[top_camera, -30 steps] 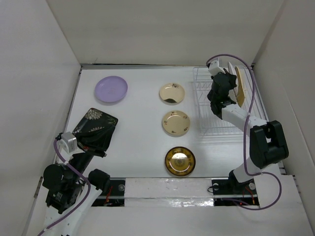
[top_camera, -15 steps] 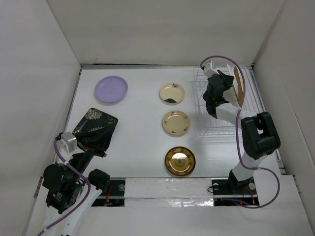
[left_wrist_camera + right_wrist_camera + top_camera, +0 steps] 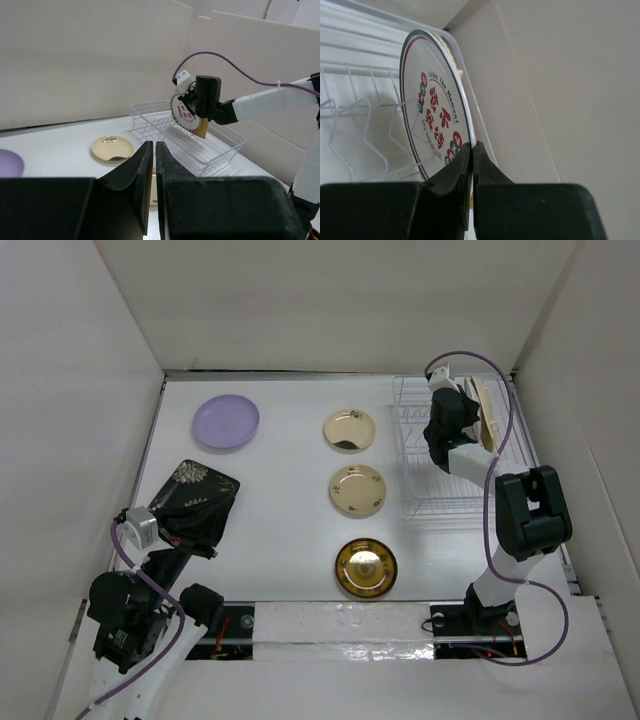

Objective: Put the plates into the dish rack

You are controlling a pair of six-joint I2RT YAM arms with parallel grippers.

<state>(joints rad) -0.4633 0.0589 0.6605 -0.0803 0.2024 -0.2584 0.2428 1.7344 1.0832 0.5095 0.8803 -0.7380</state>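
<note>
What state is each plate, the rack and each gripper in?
lavender plate, flat on table
two cream-gold plates, flat on table
dark gold plate, flat on table
black floral plate, on table
yellow plate, upright in dish rack
white patterned plate, upright in rack, gripped
right gripper, shut on white patterned plate
left gripper, shut

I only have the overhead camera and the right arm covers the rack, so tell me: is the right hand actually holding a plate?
Observer: Yes. On the right wrist camera the right hand pinches the rim of a white plate with red and black print.
Operator: Is it flat or standing up?
Observer: It is standing on edge over the far end of the rack, as the left wrist camera shows.
Operator: Is anything behind it?
Observer: A yellow plate stands just behind it, on the wall side.
</note>
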